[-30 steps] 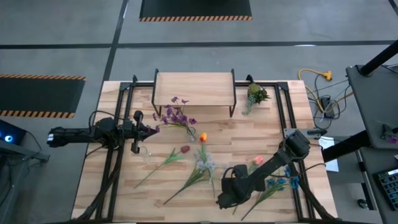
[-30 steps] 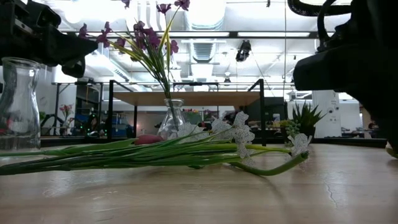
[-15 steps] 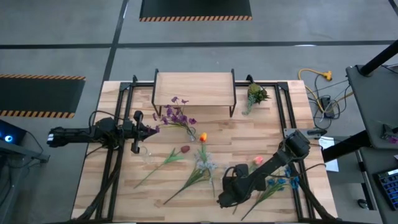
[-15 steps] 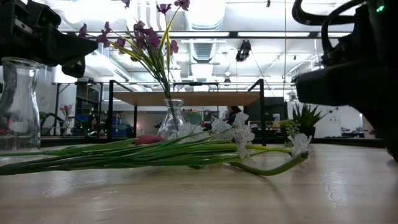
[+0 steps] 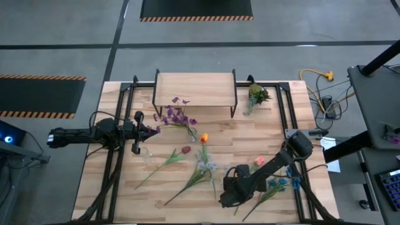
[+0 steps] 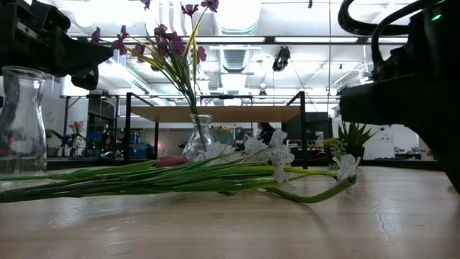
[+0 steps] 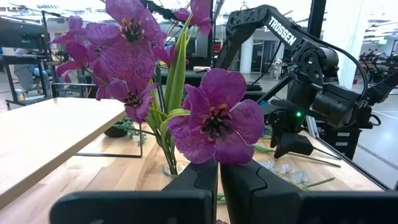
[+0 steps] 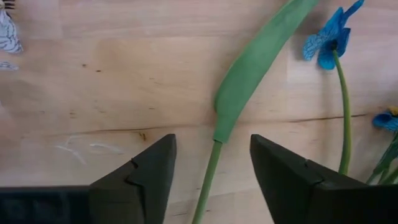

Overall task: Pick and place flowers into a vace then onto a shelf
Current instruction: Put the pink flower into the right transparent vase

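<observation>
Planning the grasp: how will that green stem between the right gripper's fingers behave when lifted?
Probably floppy: the stem is thin and long, so its ends may droop. Likely light. The right gripper straddles it open; the broad leaf might twist it sideways.

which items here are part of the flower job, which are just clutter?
Job:
purple flowers in a glass vase
loose flowers on the table
blue flower
green stem between the right end effector fingers
shelf

Clutter:
leafy sprig
empty carafe
</observation>
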You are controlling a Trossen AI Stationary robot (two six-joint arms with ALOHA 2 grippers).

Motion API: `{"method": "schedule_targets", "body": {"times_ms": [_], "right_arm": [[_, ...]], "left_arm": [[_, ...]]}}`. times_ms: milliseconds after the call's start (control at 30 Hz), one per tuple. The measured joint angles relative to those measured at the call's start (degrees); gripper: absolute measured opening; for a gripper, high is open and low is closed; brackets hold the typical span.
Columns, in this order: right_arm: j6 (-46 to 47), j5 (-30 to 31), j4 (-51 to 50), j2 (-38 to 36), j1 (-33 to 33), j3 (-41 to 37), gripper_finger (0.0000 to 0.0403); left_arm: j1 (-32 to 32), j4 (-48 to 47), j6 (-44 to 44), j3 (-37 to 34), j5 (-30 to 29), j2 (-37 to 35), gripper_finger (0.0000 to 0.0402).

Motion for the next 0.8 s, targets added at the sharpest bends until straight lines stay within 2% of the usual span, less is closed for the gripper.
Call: {"method": "schedule_targets", "body": {"times_ms": [400,600,800], "right_arm": [[-3.9,-2.9,2.1,0.0,-0.1,-0.9,0.0096],[-4.1,-3.4,2.4,-0.4,-0.1,-1.5,0.0087],[-4.7,-3.4,3.9,-2.1,-0.1,-3.1,0.0097]], "left_arm": [[0.0,0.0,0.0,0.0,0.0,0.0,0.0000],[0.0,0.0,0.0,0.0,0.0,0.0,0.0000],[0.0,0.0,0.0,0.0,0.0,0.0,0.0000]]}}
